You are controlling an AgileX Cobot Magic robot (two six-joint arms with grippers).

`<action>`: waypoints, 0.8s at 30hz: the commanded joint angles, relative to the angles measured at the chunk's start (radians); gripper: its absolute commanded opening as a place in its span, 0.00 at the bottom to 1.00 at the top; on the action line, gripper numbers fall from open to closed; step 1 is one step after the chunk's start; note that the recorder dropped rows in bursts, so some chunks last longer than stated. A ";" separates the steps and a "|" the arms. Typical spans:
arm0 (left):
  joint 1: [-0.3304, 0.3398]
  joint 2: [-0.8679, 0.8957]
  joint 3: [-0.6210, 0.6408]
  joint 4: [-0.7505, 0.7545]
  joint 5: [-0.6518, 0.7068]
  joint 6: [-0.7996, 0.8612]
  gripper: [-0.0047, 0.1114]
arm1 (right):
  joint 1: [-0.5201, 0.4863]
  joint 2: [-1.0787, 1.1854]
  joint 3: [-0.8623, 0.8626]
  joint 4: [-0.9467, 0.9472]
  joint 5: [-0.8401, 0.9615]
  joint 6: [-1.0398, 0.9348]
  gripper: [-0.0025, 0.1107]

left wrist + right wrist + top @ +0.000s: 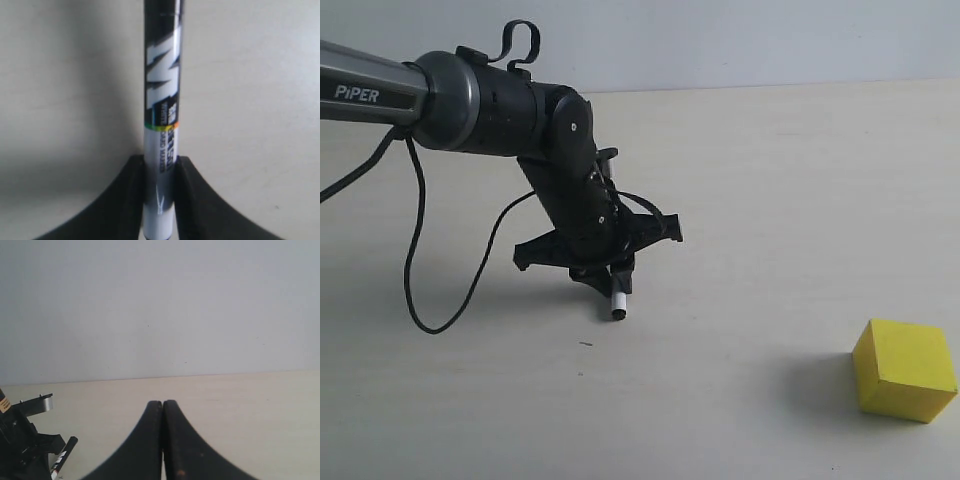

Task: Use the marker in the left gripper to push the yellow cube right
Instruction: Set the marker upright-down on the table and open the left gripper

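My left gripper (pixel 608 272) hangs over the middle left of the table, shut on the marker (pixel 618 302), whose white and black tip points down near the surface. Up close, the marker (pixel 161 100) runs straight out between the two black fingers (pixel 125 200), its white barrel pinched and its black lettered part beyond. The yellow cube (pixel 905 370) sits at the lower right of the table, far right of the marker tip and apart from it. My right gripper (pixel 163 405) is shut with nothing between its fingers; its view catches the left gripper and the marker (pixel 63 456).
A black cable (pixel 415 250) loops from the left arm down onto the table to the left of the gripper. The pale table (pixel 770 180) ends at a light wall behind.
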 commanded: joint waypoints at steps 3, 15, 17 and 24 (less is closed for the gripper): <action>0.003 0.010 -0.006 -0.023 -0.003 0.005 0.04 | -0.004 -0.006 0.004 -0.004 -0.005 -0.003 0.02; 0.003 0.010 -0.006 -0.019 -0.006 0.011 0.04 | -0.004 -0.006 0.004 -0.004 -0.005 -0.003 0.02; 0.003 0.010 -0.006 -0.019 -0.006 0.014 0.04 | -0.004 -0.006 0.004 -0.004 -0.005 -0.003 0.02; 0.003 0.010 -0.006 -0.027 0.002 0.016 0.04 | -0.004 -0.006 0.004 -0.004 -0.005 -0.003 0.02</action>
